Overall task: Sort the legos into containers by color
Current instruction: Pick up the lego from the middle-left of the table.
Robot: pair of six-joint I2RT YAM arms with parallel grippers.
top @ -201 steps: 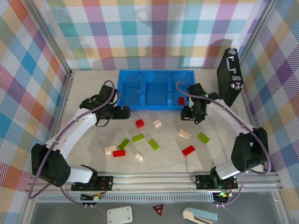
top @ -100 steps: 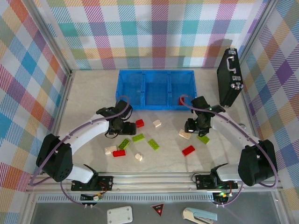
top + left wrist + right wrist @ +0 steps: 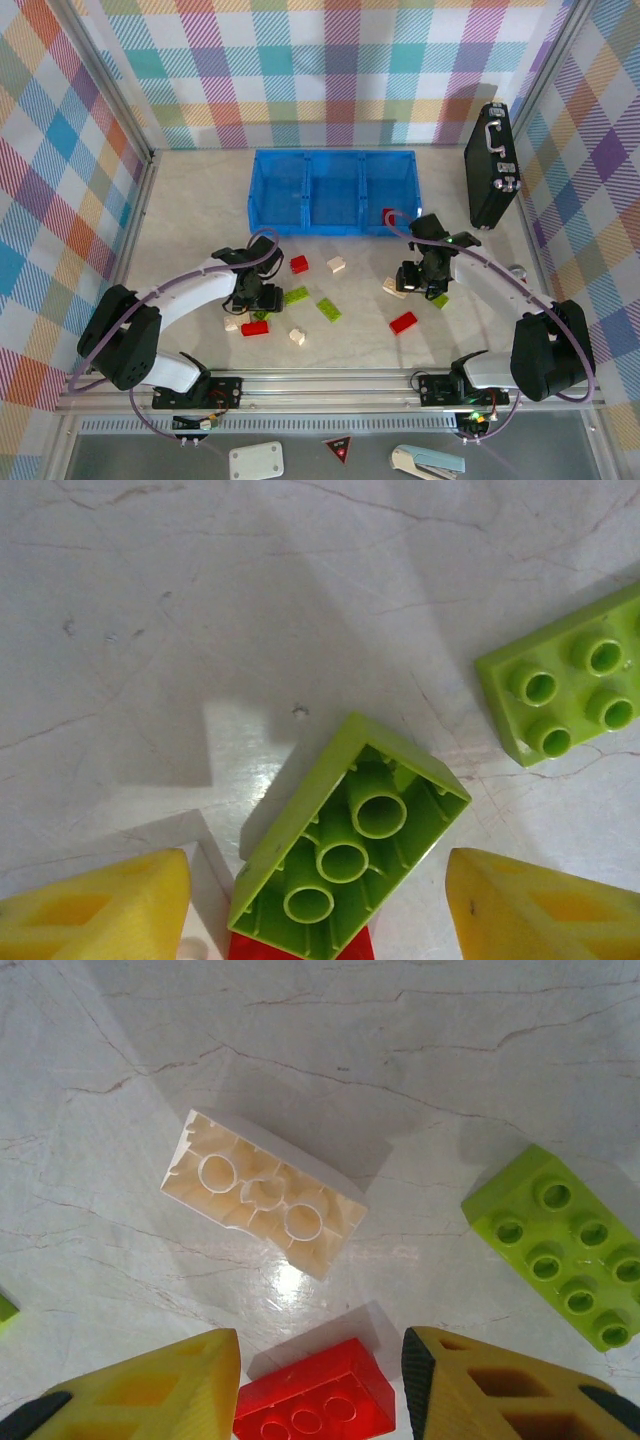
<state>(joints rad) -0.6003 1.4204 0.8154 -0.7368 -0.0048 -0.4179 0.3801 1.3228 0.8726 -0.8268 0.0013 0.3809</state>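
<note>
An upside-down lime green lego (image 3: 350, 850) lies on the table between the yellow fingers of my left gripper (image 3: 318, 880), with a gap on each side; the jaws are open. Its near end rests on a red lego (image 3: 300, 948). In the top view, the left gripper (image 3: 258, 298) is low over this pair. My right gripper (image 3: 322, 1360) hovers open above the table with a red lego (image 3: 315, 1405) lying between its fingertips. A cream lego (image 3: 265, 1205) and a green one (image 3: 560, 1250) lie just beyond. The blue tray (image 3: 330, 190) holds one red lego (image 3: 388, 214) in its right compartment.
Loose legos lie across the table's middle: red (image 3: 299, 264), cream (image 3: 336, 265), green (image 3: 296, 294), green (image 3: 328, 309), cream (image 3: 297, 336), cream (image 3: 235, 322), red (image 3: 403, 322). A black case (image 3: 492, 165) stands at the back right against the wall.
My left arm swung from beside the tray down to the green lego, its jaws narrowing. My right arm drew back from the tray's right compartment to above the cream lego.
</note>
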